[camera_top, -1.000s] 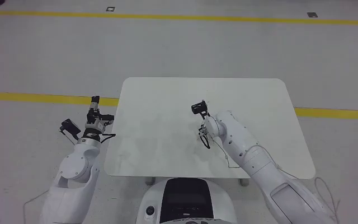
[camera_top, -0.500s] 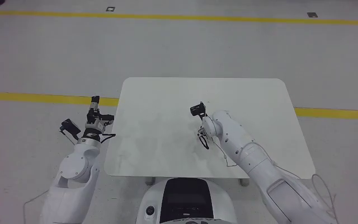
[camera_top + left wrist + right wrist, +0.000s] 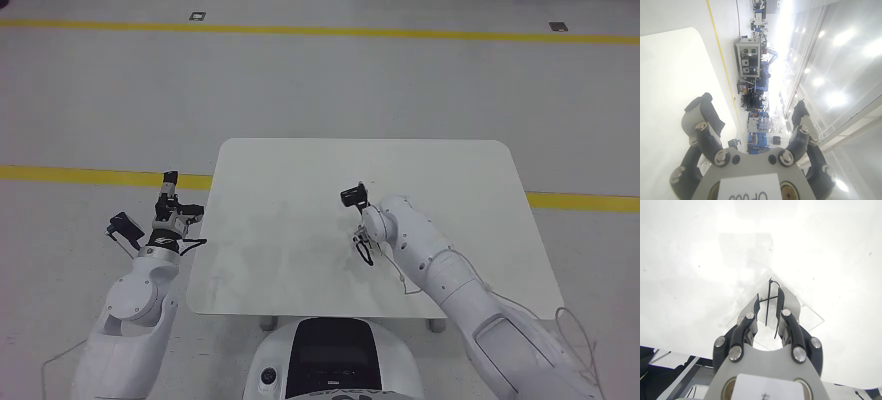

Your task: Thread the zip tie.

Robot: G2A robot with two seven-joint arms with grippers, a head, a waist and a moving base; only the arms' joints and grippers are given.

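The right gripper (image 3: pixel 769 294) hangs low over the table (image 3: pixel 300 180), a little toward the table's near edge from its middle, with its fingers (image 3: pixel 780 302) parted and pointing down at the surface. The black zip tie (image 3: pixel 768 306) lies in the gap between them, on a clear sheet (image 3: pixel 810 315) that rests flat on the table. Its long strap runs along the gap, with the head at the far end past the fingertips and a short piece curling from there toward one finger. A thin strand crosses the strap from one finger to the other. Neither pad visibly presses on the strap, but the fingers are closing. In the top view this gripper (image 3: pixel 364 245) sits under the arm's wrist, over the table's middle part. The left gripper (image 3: pixel 753 102) is held off the table, just beyond its left edge (image 3: pixel 702 43), with its fingers (image 3: pixel 702 109) spread wide and nothing between them; the top view shows it (image 3: pixel 170 190) beside that same edge.
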